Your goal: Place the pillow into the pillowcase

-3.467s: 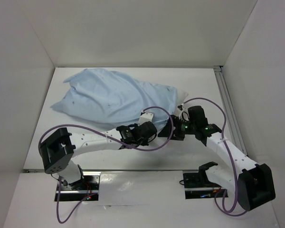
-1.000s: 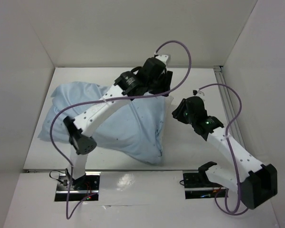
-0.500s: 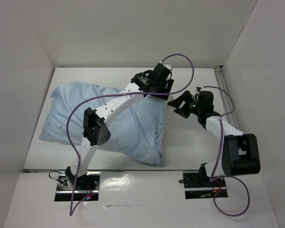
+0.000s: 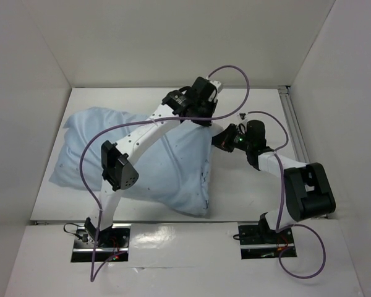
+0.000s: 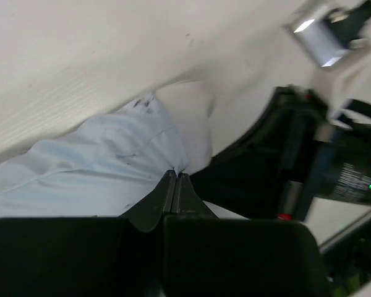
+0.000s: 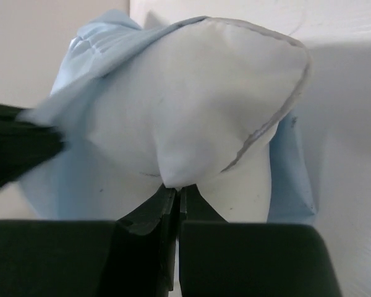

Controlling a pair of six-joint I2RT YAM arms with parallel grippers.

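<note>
The light blue pillowcase [image 4: 142, 154] lies bulging across the left and middle of the table. My left arm reaches over it to its far right corner. There the left gripper [image 4: 204, 119] is shut, pinching the pillowcase [image 5: 99, 161] at its edge [image 5: 176, 175]. A white corner of the pillow [image 6: 191, 105] sticks out of the pillowcase [image 6: 99, 55]. My right gripper [image 6: 176, 189] is shut on the fabric of that corner. In the top view the right gripper [image 4: 218, 138] sits just right of the left one. Most of the pillow is hidden inside the blue cloth.
White walls enclose the table [image 4: 253, 185] on three sides. An aluminium rail [image 4: 295, 133] runs along its right edge. Purple cables loop above both arms. The right arm's black wrist [image 5: 297, 161] is close beside my left gripper.
Both grippers have gone from open to shut within the last second. The right gripper moved left onto the pillow's corner and its arm folded back. The pillowcase stayed where it was.
</note>
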